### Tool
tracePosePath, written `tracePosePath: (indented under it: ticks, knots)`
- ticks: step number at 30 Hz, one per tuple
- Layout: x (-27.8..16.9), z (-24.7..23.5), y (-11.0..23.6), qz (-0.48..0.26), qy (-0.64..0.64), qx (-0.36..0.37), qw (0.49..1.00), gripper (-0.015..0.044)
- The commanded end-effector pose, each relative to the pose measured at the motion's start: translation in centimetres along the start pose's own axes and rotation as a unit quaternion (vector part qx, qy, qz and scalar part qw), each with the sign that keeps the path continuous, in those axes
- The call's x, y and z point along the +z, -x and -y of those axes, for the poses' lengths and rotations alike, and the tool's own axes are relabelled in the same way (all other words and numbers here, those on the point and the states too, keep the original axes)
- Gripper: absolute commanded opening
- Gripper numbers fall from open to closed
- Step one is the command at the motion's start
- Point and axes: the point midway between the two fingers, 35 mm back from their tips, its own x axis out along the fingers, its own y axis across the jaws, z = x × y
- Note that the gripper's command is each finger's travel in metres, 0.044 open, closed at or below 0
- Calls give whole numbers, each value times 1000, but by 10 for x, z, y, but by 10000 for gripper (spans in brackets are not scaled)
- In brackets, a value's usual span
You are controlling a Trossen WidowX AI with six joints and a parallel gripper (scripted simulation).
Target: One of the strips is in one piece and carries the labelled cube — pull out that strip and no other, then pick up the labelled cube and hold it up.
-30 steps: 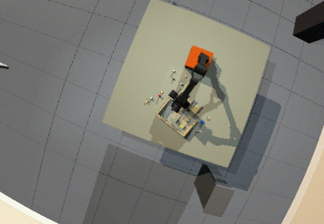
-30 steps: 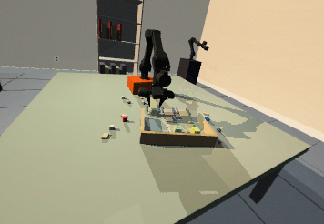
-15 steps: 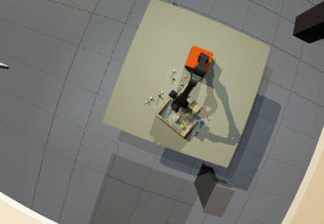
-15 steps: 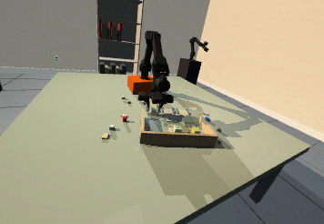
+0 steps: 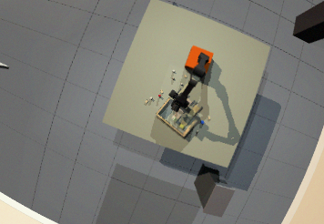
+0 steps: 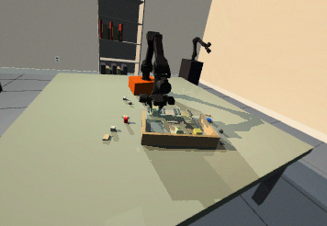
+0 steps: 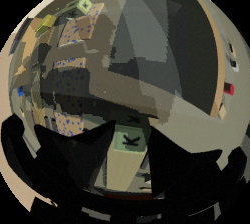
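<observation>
1. The labelled cube (image 7: 130, 140), pale green with a dark mark, sits low in the centre of the wrist view, between the dark fingers.
2. The gripper (image 6: 158, 107) is half closed; whether it grips the cube cannot be told.
3. It hangs over the far edge of the wooden tray (image 6: 180, 141), mid-frame.
4. An orange base (image 6: 138, 85) lies behind.

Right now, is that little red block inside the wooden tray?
No, the red block lies on the table, left of the wooden tray.
</observation>
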Motion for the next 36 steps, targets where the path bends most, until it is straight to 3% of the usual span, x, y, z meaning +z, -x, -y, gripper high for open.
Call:
tracePosePath:
  ticks: [1, 5, 8, 24, 36]
  knots:
    - [0, 0, 0, 0, 0, 0, 1000, 105]
    - [0, 0, 0, 0, 0, 0, 1000, 79]
    - [0, 0, 1, 0, 0, 0, 1000, 0]
    - [-57, 8, 41, -5, 3, 0, 1000, 0]
    - [-76, 11, 42, -6, 3, -1, 1000, 0]
